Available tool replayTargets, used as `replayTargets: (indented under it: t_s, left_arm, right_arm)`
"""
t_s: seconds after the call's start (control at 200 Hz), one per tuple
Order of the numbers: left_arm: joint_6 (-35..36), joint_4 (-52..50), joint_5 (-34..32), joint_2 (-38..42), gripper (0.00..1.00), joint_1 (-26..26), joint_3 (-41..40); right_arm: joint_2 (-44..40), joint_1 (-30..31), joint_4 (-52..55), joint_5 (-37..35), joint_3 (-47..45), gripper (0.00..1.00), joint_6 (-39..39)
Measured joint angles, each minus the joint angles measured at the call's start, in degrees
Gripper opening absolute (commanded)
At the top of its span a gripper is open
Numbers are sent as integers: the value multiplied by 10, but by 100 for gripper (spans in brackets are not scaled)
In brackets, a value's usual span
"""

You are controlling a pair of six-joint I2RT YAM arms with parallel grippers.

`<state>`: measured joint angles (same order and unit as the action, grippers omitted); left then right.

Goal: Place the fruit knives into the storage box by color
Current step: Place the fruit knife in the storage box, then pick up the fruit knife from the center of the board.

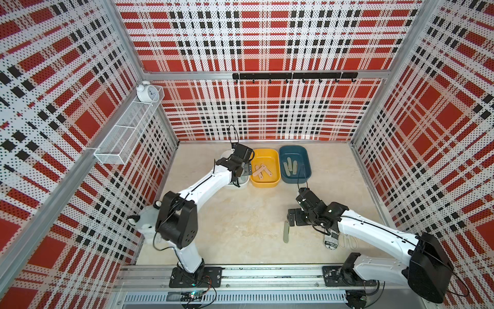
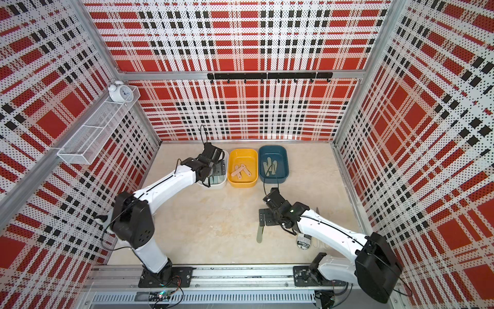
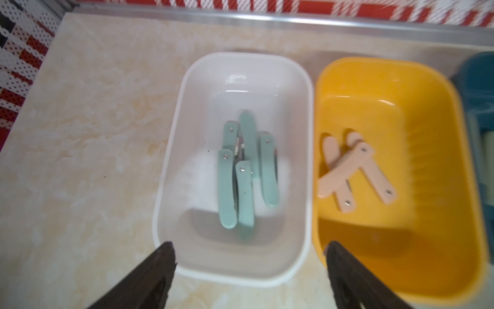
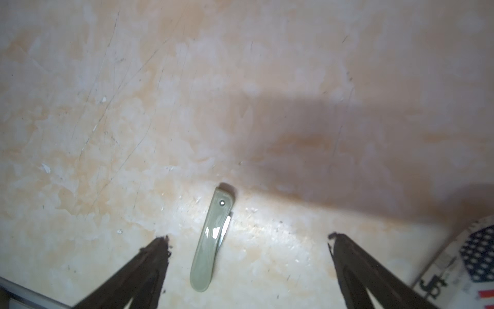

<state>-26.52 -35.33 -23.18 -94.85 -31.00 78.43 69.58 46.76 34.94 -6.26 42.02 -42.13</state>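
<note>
Beige table (image 1: 240, 214), plaid walls. Far left: white box (image 3: 168, 160) holding five mint knives (image 3: 244, 171); left gripper (image 3: 250, 246) above, spread, empty. Yellow box (image 3: 401, 80): pink knives (image 3: 350, 166). Blue box (image 1: 310, 166): green knives (image 1: 290, 167), count unclear. Near right: loose knife (image 4: 211, 240) on table, apparently the only one unsorted; right gripper (image 4: 248, 236) over it, spread, empty. Left arm hides most of white box in both top views.

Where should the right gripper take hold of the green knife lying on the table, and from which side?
Mid-handle of the green knife, pinched across its narrow width from straight above: it lies flat on the table, long and slim. The open right gripper probably needs only to centre over it.
</note>
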Motion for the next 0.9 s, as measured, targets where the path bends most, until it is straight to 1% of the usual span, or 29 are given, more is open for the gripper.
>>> replayTargets:
  t_s: [0.04, 0.085, 0.155, 0.261, 0.351, 0.461, 0.551, 0.566, 0.596, 0.621, 0.902]
  left_arm:
    - [-7, 4, 0, 35, 93, -25, -25]
    - [-17, 7, 3, 66, 93, -52, -55]
    - [-31, 12, 12, 96, 94, -81, -101]
    - [-51, 11, 19, 116, 100, -90, -166]
    - [-62, 7, 21, 121, 98, -90, -203]
    - [-67, 6, 22, 127, 98, -90, -217]
    - [-69, 9, 22, 136, 98, -90, -217]
    - [-69, 9, 22, 138, 98, -90, -217]
    - [-70, 10, 22, 140, 98, -90, -217]
    - [-70, 11, 22, 141, 98, -90, -217]
    - [-72, 12, 21, 139, 98, -90, -217]
  right_arm:
    - [10, 24, -1, 0, 0, 98, -19]
    - [22, 46, -3, 0, 1, 95, -37]
    - [45, 78, -4, 0, 2, 91, -65]
    - [83, 111, -5, 0, 3, 86, -104]
    - [116, 121, -2, 0, 11, 82, -128]
    - [144, 121, 5, -2, 28, 78, -151]
    - [150, 121, 11, -6, 42, 75, -166]
    - [150, 121, 12, -7, 43, 74, -167]
    - [151, 121, 13, -8, 47, 67, -172]
    - [153, 121, 14, -9, 51, 65, -175]
    - [202, 124, 20, -9, 64, 63, -187]
